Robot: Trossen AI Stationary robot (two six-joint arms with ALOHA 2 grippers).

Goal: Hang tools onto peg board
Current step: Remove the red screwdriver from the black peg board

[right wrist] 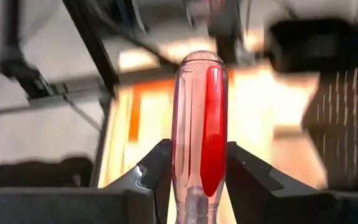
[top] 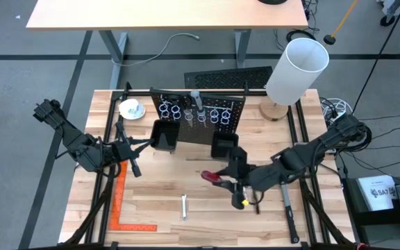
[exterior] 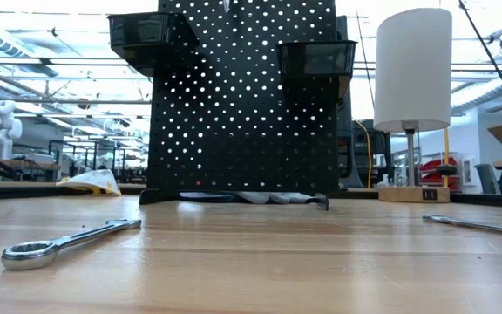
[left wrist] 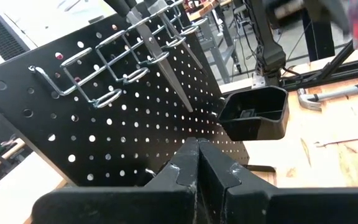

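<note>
The right gripper (right wrist: 191,180) is clamped on the clear, red-cored handle of a screwdriver (right wrist: 196,130), lifted off the wooden worktop (top: 165,191) just in front of the upright black perforated peg board (top: 200,118). It grips the handle across its width, likely so the shaft can be steered into one of the silvery wire ring holders (left wrist: 107,93); where the shaft points is hard to judge.

The left gripper (left wrist: 197,165) hangs with fingers pressed together and empty near the worktop's left edge, facing the board.

A short silver wrench (top: 184,207) lies flat toward the near edge, and a dark-handled hammer (top: 287,201) lies near the right edge. A silver tool (top: 196,104) already stands in the rings above two black square bins (top: 164,135).
</note>
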